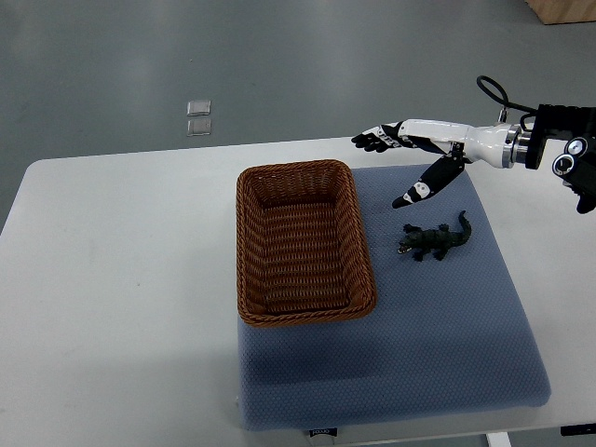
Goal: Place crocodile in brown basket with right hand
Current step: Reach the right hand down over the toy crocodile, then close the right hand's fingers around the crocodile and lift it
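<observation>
Crocodile: dark green toy, lying flat on the mat just right of the basket and apart from its rim. The snout points toward the basket and the tail toward the far right. Leg and mouth detail is small but can be made out.
Basket: brown wicker, rectangular, upright on the left part of the mat. The inner weave is visible down to its bottom.
Right hand: comes in from the right edge and hovers over the far right part of the mat, beyond the crocodile and clear of it. It holds nothing.
Fingers: extended and spread, pointing left.
Thumb: angled down toward the crocodile, with a gap between them.
Forearm: black wrist section, cut off by the right edge.
Mat: blue-grey, on the surface. Its far left corner is hidden under the basket. A small label on the near edge is unreadable.
Surface: white, cut off at the bottom edge.
Floor plates: two small squares beyond the surface, type unclear.
Box: brown corner only, top right, mostly out of frame.
</observation>
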### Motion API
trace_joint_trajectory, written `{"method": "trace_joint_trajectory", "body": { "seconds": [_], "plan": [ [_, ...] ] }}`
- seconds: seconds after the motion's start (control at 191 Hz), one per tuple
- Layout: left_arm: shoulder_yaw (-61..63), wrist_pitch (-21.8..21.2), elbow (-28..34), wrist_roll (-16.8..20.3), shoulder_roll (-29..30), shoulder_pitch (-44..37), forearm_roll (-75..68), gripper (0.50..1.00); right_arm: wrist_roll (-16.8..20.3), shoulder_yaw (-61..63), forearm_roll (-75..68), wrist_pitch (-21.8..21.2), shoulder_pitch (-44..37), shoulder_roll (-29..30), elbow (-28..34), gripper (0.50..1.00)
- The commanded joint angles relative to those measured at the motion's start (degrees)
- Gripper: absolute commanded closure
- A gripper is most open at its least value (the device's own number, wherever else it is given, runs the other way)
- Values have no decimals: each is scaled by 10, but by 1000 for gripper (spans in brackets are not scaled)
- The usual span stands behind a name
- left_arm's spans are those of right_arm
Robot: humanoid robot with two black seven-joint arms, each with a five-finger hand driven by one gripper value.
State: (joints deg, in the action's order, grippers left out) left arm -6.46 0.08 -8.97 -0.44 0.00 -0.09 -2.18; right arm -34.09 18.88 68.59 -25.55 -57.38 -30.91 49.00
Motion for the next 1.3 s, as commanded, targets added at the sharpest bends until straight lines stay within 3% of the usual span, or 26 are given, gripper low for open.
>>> {"method": "trace_joint_trajectory", "body": {
  "seconds": [0.0,0.131,0.403,0.565,0.827,0.91,1.094,1.292],
  "plan": [
    [0,0,0,0,0,0,0,500,-9,-14,56,6,0,-2,1,570],
    [0,0,0,1,0,0,0,500,-9,-31,132,46,-4,-11,1,568],
    [0,0,0,0,0,0,0,500,-9,-112,231,209,-6,-20,5,566],
    [0,0,0,0,0,0,1,500,-9,-150,250,219,-14,-42,41,566],
    [0,0,0,1,0,0,1,500,-9,-177,288,233,-25,-49,43,566],
    [0,0,0,1,0,0,0,500,-9,-182,291,256,-24,-49,43,566],
    [0,0,0,0,0,0,0,500,-9,-235,294,350,-25,-49,35,566],
    [0,0,0,0,0,0,1,500,-9,-258,297,364,-26,-44,18,566]
  ]
}}
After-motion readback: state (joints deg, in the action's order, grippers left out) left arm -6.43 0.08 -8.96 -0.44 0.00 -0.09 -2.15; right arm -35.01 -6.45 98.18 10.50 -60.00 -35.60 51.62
